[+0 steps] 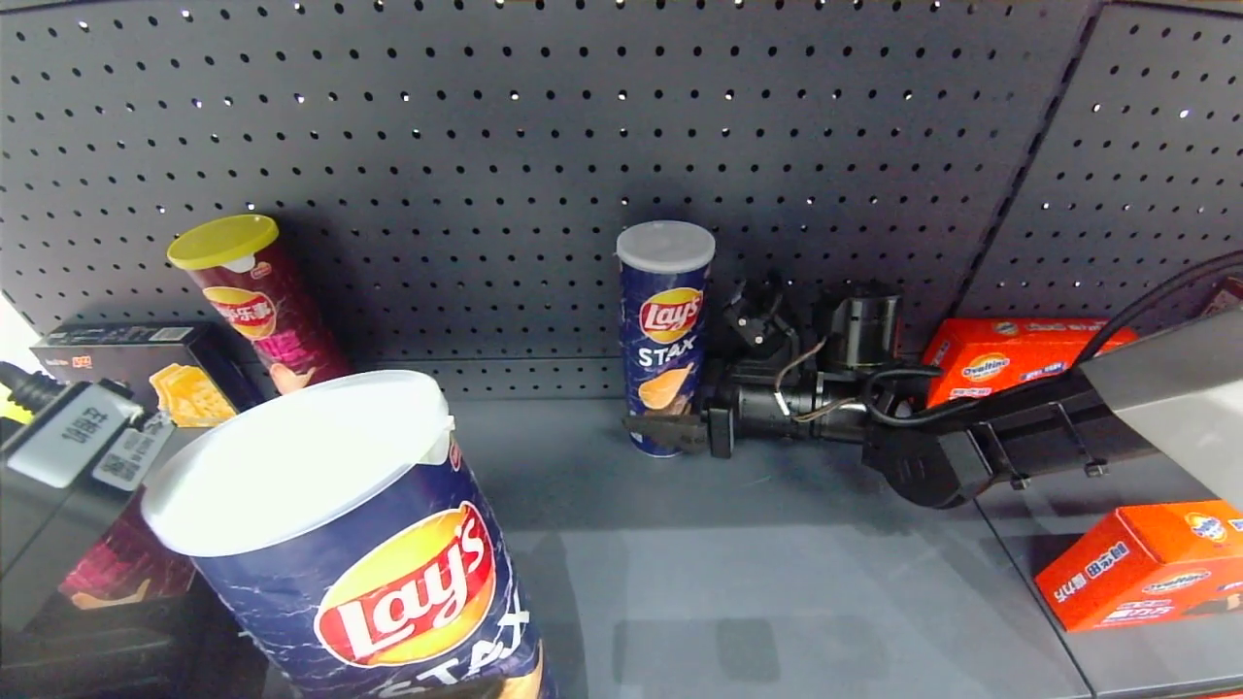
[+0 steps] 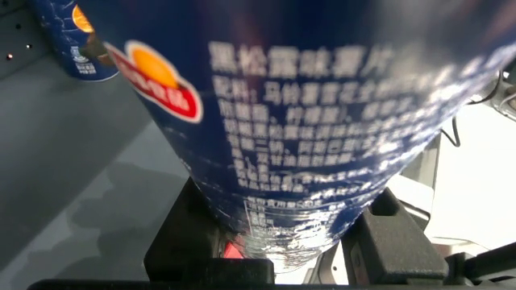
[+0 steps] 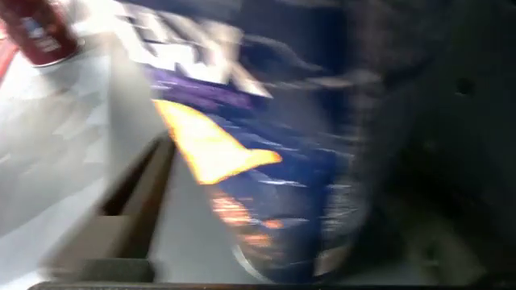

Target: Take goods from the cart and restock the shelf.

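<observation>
Up close, the near can (image 1: 340, 544) sits in the left gripper (image 2: 290, 242), whose dark fingers (image 2: 189, 234) press its lower body from either side (a firm hold, by the look of it). It is a tall blue tube with a white lid and a red-and-yellow logo. Its long axis is close to upright, with the lid leaning a little toward the robot's left. It hangs at the shelf's front left corner and has not yet been set down.

Ahead of it and to its right lies bare grey shelf (image 1: 777, 582), and I judge the coming move turns on this. The free floor lies forward and rightward from the held can, so the left arm has the short way in, and the can need only come upright.

Farther back, the far can (image 1: 665, 330) (a twin of the first) stands upright on the shelf, just before the pegboard (image 1: 583, 126). The right gripper (image 1: 670, 432) comes in from the right and sits at this can's base. Whether it clamps the can or is loose about it, I cannot tell.

A red can (image 1: 257, 301) with a yellow lid leans at the back left, behind a black box (image 1: 146, 369). Orange boxes (image 1: 1010, 364) lie to the right.
</observation>
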{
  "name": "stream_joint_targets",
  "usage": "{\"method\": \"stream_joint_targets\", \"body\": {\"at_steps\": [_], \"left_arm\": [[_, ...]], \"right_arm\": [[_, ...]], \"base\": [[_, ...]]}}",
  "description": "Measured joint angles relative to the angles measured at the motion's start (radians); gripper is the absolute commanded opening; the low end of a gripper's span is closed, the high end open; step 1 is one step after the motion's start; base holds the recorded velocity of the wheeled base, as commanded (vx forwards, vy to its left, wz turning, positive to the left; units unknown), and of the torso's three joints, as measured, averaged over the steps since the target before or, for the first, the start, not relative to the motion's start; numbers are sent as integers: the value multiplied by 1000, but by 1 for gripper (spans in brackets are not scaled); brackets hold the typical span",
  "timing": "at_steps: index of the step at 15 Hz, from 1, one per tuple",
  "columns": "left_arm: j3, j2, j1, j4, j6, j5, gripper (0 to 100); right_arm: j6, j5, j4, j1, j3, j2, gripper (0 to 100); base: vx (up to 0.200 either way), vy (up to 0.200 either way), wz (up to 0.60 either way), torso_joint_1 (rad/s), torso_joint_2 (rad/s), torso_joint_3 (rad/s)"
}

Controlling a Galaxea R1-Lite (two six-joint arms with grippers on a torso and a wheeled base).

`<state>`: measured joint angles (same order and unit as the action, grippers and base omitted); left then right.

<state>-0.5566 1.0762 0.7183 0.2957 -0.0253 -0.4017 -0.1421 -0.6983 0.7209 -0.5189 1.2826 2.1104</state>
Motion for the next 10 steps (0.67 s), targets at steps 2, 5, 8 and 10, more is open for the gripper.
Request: {"method": "stream_joint_targets", "body": {"at_steps": [2, 5, 8, 10], "left_arm": [[1, 0, 0, 0, 0, 0, 0], [1, 0, -1, 0, 0, 0, 0], [1, -1, -13, 4, -7, -1, 0], [-2, -1, -16, 8, -6, -1, 0]], "right_arm": [[2, 10, 12, 0, -3, 6, 0], [2, 35, 23, -3, -15, 3, 0], [2, 61, 46, -8, -53, -33, 0], [2, 68, 51, -21, -99, -87, 0]], "base": [[0, 0, 0, 0, 0, 0], [0, 0, 0, 0, 0, 0], [0, 0, 0, 0, 0, 0], [0, 0, 0, 0, 0, 0]]}}
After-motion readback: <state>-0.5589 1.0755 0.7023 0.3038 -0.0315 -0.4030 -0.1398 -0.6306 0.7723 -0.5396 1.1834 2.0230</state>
